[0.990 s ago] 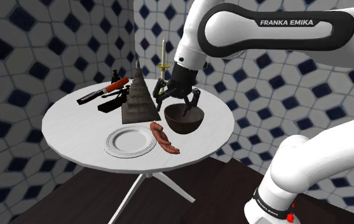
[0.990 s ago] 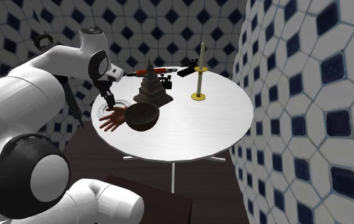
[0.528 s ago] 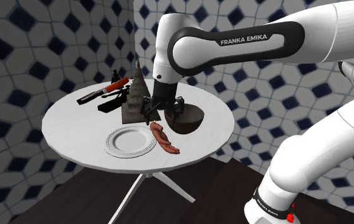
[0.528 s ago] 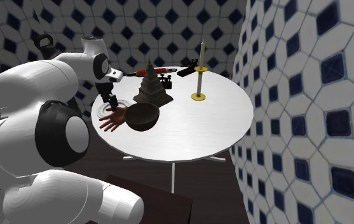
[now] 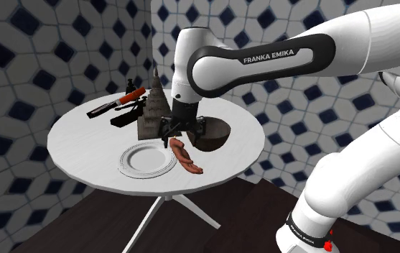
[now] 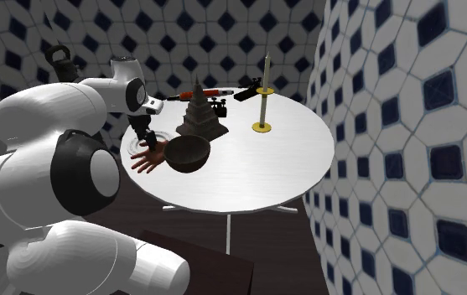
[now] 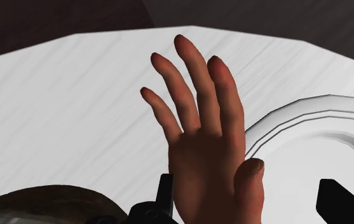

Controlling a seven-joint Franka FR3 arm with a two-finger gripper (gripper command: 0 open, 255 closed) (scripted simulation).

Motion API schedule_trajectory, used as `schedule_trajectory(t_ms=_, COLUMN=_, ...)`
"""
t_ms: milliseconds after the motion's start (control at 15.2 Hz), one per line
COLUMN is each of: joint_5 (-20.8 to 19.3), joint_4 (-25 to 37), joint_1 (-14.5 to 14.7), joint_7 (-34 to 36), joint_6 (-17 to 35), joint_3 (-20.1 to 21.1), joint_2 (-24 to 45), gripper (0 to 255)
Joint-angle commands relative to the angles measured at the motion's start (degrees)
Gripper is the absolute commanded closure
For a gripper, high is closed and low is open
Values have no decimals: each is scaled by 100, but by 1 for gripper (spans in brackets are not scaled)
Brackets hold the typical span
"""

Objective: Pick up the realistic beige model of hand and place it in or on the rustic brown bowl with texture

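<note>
The reddish-beige hand model (image 5: 186, 157) lies flat on the white round table (image 5: 83, 144), between the dark brown bowl (image 5: 213, 134) and a white plate (image 5: 148, 159). My gripper (image 5: 182, 132) hangs open just above the model's wrist end, beside the bowl. In the wrist view the hand model (image 7: 201, 127) lies between my spread fingers (image 7: 164, 191), its own fingers pointing away from me; the bowl's rim (image 7: 42, 203) is at one side and the plate (image 7: 321, 127) at the other. From the second exterior view my gripper (image 6: 145, 139) sits over the hand model (image 6: 146, 159), next to the bowl (image 6: 187, 154).
A dark tiered pagoda figure (image 5: 154, 108) stands just behind the gripper. A red-and-black tool (image 5: 130, 97) and other dark items lie at the table's far side. A tall candle on a gold holder (image 6: 264, 92) stands further along. Tiled walls close in behind the table.
My gripper has moved from above the bowl toward the shoulder view's left and come down over the hand model. The hand model, bowl and plate have stayed put.
</note>
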Motion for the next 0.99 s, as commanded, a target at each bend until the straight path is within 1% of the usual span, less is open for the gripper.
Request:
schedule_trajectory(t_ms=0, joint_5=0, joint_4=-3, joint_1=0, joint_7=0, joint_6=5, joint_3=1, joint_2=2, gripper=0)
schedule_trajectory(t_ms=198, joint_5=0, joint_4=-2, joint_1=0, joint_7=0, joint_6=4, joint_3=1, joint_2=2, gripper=0)
schedule_trajectory(t_ms=264, joint_5=0, joint_4=-2, joint_1=0, joint_7=0, joint_6=4, joint_3=1, joint_2=2, gripper=255)
schedule_trajectory(t_ms=858, joint_5=0, joint_4=-3, joint_1=0, joint_7=0, joint_6=5, joint_3=1, joint_2=2, gripper=255)
schedule_trajectory(t_ms=924, joint_5=-5, joint_4=65, joint_1=-3, joint_7=3, joint_6=-73, joint_3=-11, joint_2=-9, gripper=255)
